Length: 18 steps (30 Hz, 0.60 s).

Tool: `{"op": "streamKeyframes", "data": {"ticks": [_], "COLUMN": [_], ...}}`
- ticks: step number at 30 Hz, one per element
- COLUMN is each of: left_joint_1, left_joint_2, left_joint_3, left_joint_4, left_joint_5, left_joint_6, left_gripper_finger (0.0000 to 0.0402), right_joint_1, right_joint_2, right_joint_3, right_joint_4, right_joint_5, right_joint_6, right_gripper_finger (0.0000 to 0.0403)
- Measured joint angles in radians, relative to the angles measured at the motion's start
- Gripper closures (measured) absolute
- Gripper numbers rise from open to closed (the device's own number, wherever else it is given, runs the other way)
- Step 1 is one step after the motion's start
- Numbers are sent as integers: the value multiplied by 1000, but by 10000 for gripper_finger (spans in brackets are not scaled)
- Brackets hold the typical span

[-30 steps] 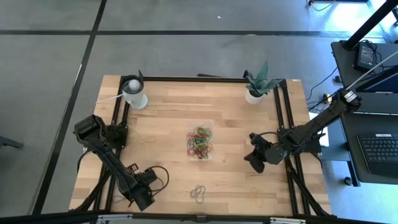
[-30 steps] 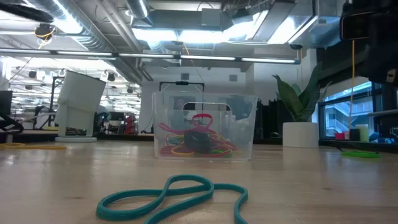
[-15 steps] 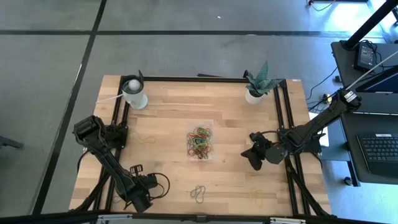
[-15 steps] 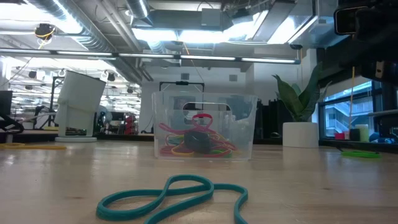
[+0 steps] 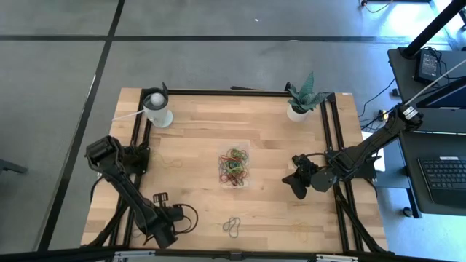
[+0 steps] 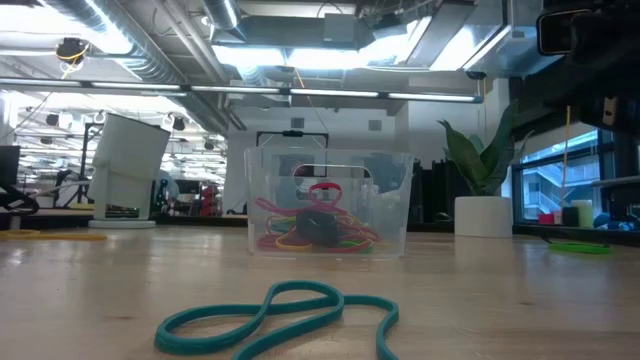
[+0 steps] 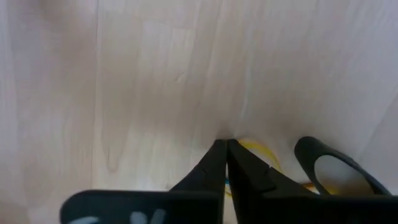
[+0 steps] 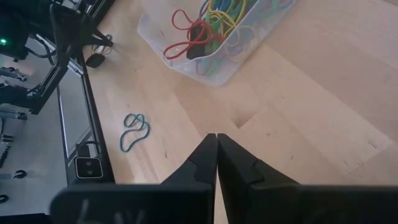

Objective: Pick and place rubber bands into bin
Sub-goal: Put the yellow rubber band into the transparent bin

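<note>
The clear bin [image 5: 234,166] sits mid-table with several coloured rubber bands inside, as the low view [image 6: 328,205] and right wrist view [image 8: 211,37] also show. A teal band [image 5: 232,227] lies loose near the table's near edge [image 6: 280,315] [image 8: 135,130]. My left gripper [image 5: 166,220] is at the near-left corner, shut, its tips down at the wood [image 7: 225,144] by a yellow band [image 7: 261,154]. My right gripper [image 5: 297,186] hovers right of the bin, shut and empty [image 8: 216,135]. My left gripper pinches the yellow band at the bend of its loop [image 7: 241,144], right at the fingertips. The fingers come from above, pointing down. The rest of the band lies slack on the table beside the fingers.
A white cup [image 5: 156,109] stands at the far-left corner and a potted plant [image 5: 300,102] at the far right. A thin yellow band [image 5: 171,161] lies left of the bin. A green band [image 6: 580,247] rests at the right. A black cable [image 5: 186,215] loops by the left gripper.
My left gripper has edged slightly toward the table's near-left corner. My right gripper has shifted a little toward the bin and turned slightly, staying shut. The bin and the teal band have kept still.
</note>
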Motion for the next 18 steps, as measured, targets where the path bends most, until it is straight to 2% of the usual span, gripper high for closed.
{"op": "streamKeyframes", "data": {"ticks": [4,11,18], "left_joint_1": [7,0,12], "left_joint_2": [-37,-178,-305], "left_joint_3": [5,78,99], "left_joint_4": [-12,-129,-134], "left_joint_5": [-9,-116,-188], "left_joint_6": [-46,-62,-60], "left_gripper_finger": [399,400,400], "right_joint_1": [0,0,0], "right_joint_2": [0,0,0], "right_joint_3": [0,0,0], "right_joint_4": [0,-4,-1], "right_joint_5": [0,0,0], "right_joint_6": [-8,-37,-80], "right_gripper_finger": [386,386,386]}}
